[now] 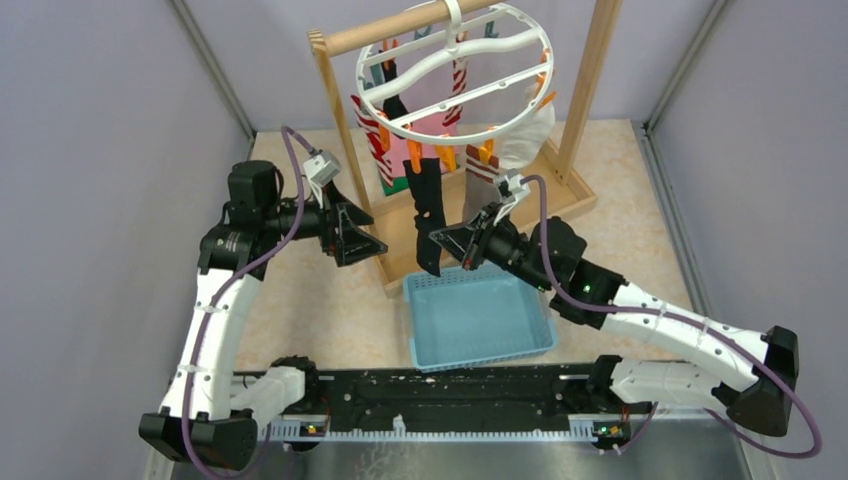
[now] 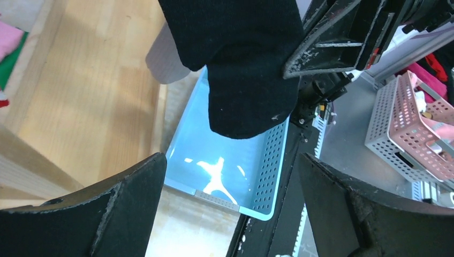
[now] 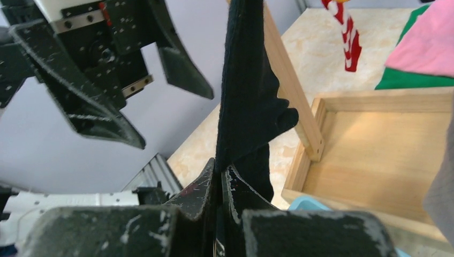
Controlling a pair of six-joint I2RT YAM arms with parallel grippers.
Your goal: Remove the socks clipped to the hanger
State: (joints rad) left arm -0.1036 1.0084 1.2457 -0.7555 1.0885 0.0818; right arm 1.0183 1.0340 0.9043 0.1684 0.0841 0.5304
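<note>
- Pale grey walls (image 1: 100,150) at 9, 12 and 3 o'clock.
- Beige speckled tabletop (image 1: 640,200) between them.
- 2 metal posts (image 1: 213,75) at 11 and 1 o'clock.
- Pink perforated basket (image 2: 412,123), 3 o'clock, left wrist view.

The pale beige, speckled worktop (image 1: 320,310) carries a light wooden stand (image 1: 586,90), whose flat rectangular tray-like base rests toward the far side with two uprights rising from it. Just beside the near edge of that base sits a light blue rectangular plastic basket (image 1: 480,320) with perforated walls and a glossy floor. A long black metal rail (image 1: 450,398) runs along the worktop's near edge, close to the basket's near wall.
</note>
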